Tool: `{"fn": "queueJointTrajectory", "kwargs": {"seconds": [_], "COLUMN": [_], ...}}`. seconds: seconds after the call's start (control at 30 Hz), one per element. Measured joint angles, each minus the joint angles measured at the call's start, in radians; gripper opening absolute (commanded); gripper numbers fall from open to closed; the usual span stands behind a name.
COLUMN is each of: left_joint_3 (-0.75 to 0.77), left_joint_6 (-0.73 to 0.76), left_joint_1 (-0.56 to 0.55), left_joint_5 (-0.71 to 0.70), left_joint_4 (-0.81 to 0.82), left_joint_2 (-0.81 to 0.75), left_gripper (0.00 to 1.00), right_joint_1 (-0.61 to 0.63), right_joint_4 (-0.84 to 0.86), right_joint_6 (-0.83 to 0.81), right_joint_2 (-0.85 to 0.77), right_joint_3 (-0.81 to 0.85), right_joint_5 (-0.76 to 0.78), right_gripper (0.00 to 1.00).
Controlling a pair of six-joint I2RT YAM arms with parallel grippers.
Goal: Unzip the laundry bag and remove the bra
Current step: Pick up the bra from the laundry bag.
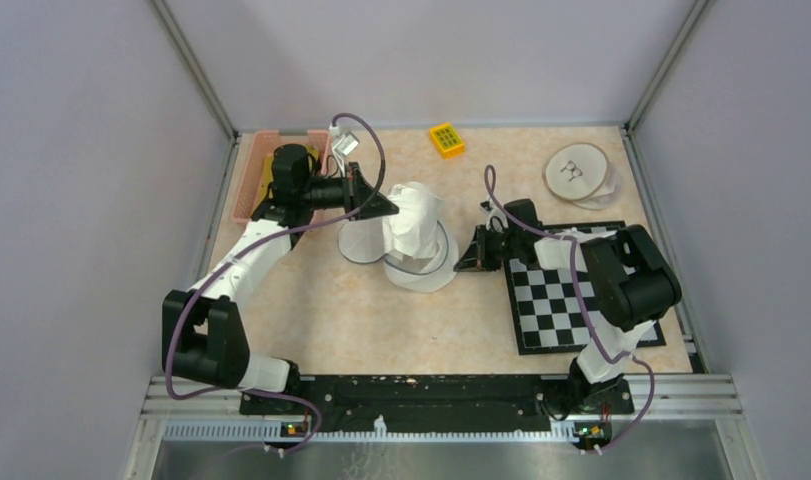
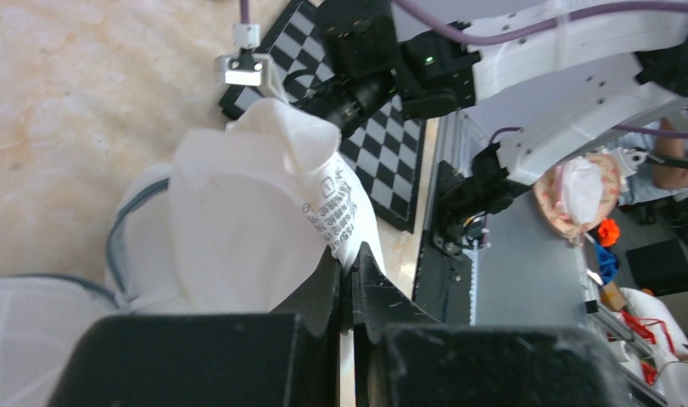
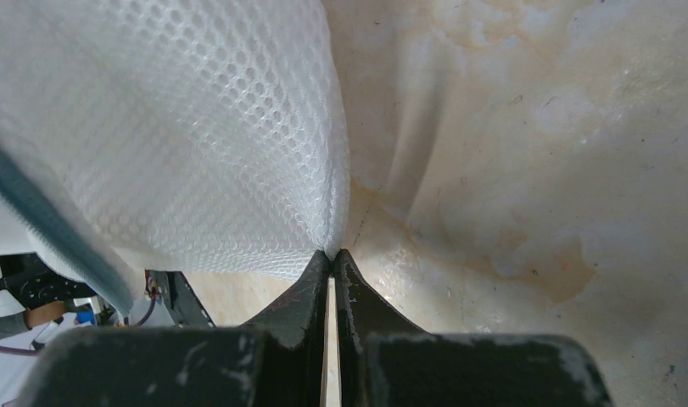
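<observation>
The white mesh laundry bag (image 1: 423, 272) lies mid-table, its grey zipper edge (image 2: 118, 233) gaping open. A white bra (image 1: 413, 215) rises out of it as crumpled fabric with a printed care label (image 2: 336, 212). My left gripper (image 1: 391, 207) is shut on the bra's fabric next to that label, seen in the left wrist view at the gripper (image 2: 350, 254). From the right side of the bag, my right gripper (image 1: 464, 262) is shut on the mesh edge; in the right wrist view the gripper (image 3: 333, 253) pinches the honeycomb mesh (image 3: 170, 127).
A pink basket (image 1: 251, 175) stands at the back left behind my left arm. A yellow block (image 1: 446, 139) lies at the back centre. Round pale discs (image 1: 578, 172) sit at the back right. A checkerboard mat (image 1: 561, 300) lies under my right arm.
</observation>
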Motion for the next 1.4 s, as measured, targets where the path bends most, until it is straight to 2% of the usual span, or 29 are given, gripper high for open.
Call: {"fn": "queueJointTrajectory", "kwargs": {"seconds": [0.07,0.2,0.4,0.53,0.6,0.83,1.03,1.2,1.4], "left_joint_3": [0.003,0.013,0.078,0.110,0.110,0.074,0.031,0.010,0.006], "left_joint_6": [-0.040,-0.089,0.004,0.045,0.030,-0.127,-0.312,-0.449,-0.542], "left_joint_1": [0.000,0.000,0.000,0.000,0.000,0.002,0.006,0.006,0.006], "left_joint_5": [0.013,0.018,0.013,0.029,0.039,0.034,-0.030,-0.101,-0.152], "left_joint_4": [0.040,0.082,0.005,-0.016,0.002,0.196,0.402,0.538,0.607], "left_joint_2": [-0.003,-0.009,-0.027,-0.053,-0.064,-0.083,-0.097,-0.101,-0.105], "left_gripper": [0.00,0.00,0.00,0.00,0.00,0.00,0.00,0.00,0.00], "right_joint_1": [0.000,0.000,-0.015,-0.035,-0.040,-0.073,-0.092,-0.092,-0.089], "right_joint_4": [0.000,-0.002,-0.040,-0.101,-0.133,-0.234,-0.258,-0.150,0.101], "right_joint_6": [0.000,-0.004,-0.013,-0.037,-0.055,-0.133,-0.143,-0.006,0.267], "right_joint_2": [0.000,0.000,-0.014,-0.082,-0.126,-0.267,-0.331,-0.351,-0.331], "right_joint_3": [0.000,0.001,0.027,0.052,0.077,0.175,0.286,0.313,0.315], "right_joint_5": [0.000,-0.002,-0.030,-0.059,-0.072,-0.132,-0.211,-0.267,-0.296], "right_gripper": [0.02,0.26,0.48,0.63,0.67,0.71,0.72,0.72,0.74]}}
